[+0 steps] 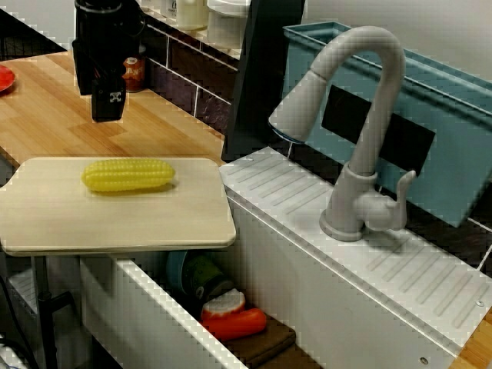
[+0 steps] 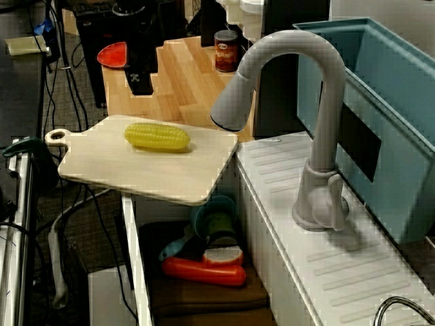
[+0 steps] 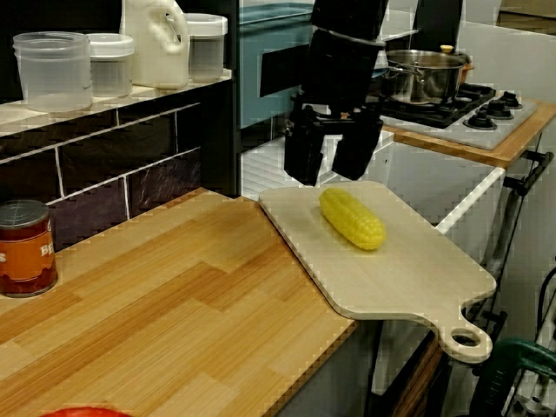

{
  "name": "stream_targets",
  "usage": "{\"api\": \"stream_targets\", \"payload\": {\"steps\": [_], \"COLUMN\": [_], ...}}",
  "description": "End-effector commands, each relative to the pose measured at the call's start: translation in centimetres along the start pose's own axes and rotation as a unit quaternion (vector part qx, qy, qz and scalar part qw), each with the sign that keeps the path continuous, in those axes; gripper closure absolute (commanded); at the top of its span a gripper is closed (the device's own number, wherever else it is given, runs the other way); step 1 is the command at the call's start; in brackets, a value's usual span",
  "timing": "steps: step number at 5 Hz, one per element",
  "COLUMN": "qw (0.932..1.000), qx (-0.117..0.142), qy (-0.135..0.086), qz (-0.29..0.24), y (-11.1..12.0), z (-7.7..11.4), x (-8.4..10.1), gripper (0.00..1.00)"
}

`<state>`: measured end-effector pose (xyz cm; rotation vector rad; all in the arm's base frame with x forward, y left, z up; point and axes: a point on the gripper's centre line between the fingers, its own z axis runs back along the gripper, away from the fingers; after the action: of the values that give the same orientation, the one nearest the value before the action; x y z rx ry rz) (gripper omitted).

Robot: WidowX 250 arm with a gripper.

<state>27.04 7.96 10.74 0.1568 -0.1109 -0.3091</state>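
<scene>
The black claw [image 3: 331,163] hangs with its two blocky fingers [image 3: 304,156] apart and nothing between them, pointing down near the far end of the board [image 3: 404,274] in the view from the tabletop. It does not touch the corn [image 3: 352,218]. The corn is a yellow cob, plump and rounded at both ends, with fine rows of kernels, and it lies on its side on the far half of the board. The board is pale, smooth wood with rounded corners and a handle pierced by a round hole. It rests with one edge on the tabletop [image 3: 174,304], which is built of warm striped wooden strips, and its other side juts out over the sink [image 1: 154,300]. At the far left of the tabletop, against the dark tiled wall, stands a red-brown labelled can [image 3: 26,248]. In the view over the sink, a matte grey faucet [image 1: 361,115] arches to the right of the board above a ribbed white ledge. Below the board, inside the sink, lie an orange, glossy, carrot-shaped thing [image 1: 234,323] and a green cup [image 1: 201,275] tipped on its side.
</scene>
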Motion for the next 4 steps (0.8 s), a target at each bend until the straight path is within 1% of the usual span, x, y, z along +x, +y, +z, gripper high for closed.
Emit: {"api": "stream_targets", "payload": {"steps": [1, 2, 3, 4], "qw": [0.9995, 0.9983, 0.9981, 0.9981], "qx": [-0.001, 0.003, 0.001, 0.004], "qy": [0.001, 0.008, 0.008, 0.002], "qz": [0.032, 0.058, 0.062, 0.061], "y": [5.4, 7.0, 7.4, 6.8], "z": [-1.3, -1.7, -1.6, -1.2], "x": [1.1, 1.2, 1.1, 0.7], "gripper": [0.00, 0.00, 0.00, 0.00]}}
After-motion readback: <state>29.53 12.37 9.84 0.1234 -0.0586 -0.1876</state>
